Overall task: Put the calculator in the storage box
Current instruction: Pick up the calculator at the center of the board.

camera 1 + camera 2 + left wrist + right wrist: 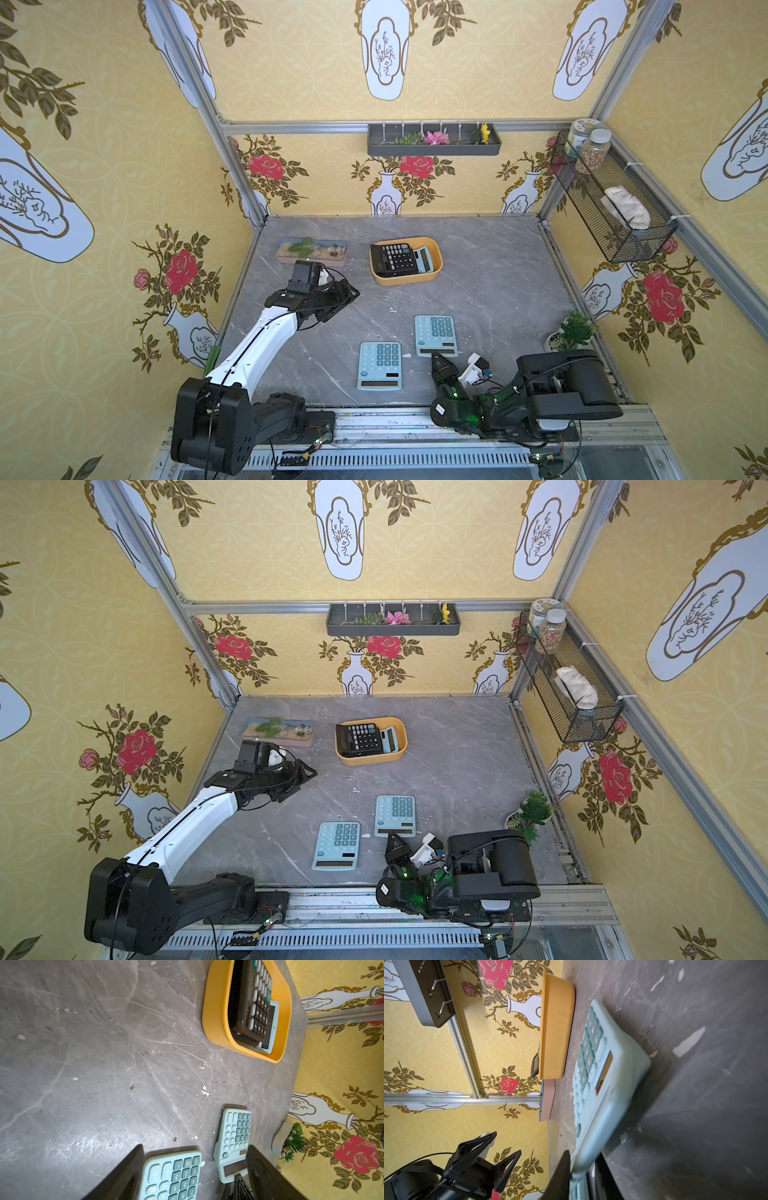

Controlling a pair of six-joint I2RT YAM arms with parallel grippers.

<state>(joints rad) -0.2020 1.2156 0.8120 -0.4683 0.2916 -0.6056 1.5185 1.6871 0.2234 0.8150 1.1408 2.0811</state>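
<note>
The yellow-orange storage box (432, 272) (216, 1007) sits at the back middle of the table. A black calculator (395, 257) lies in it on top of a light blue one (424, 258). Two more light blue calculators lie near the front: one (379, 365) on the left, the other (436, 334) (610, 1076) on the right. My right gripper (436, 358) (583, 1154) is closing on the right calculator's near edge, one finger on top and one below. My left gripper (341, 302) (195, 1147) hangs open and empty above the table, left of the box.
A pink-and-blue planter tray (311, 251) lies at the back left. A small potted plant (571, 332) stands by the right wall. On the walls hang a dark grey tray (434, 143) and a wire basket (615, 208).
</note>
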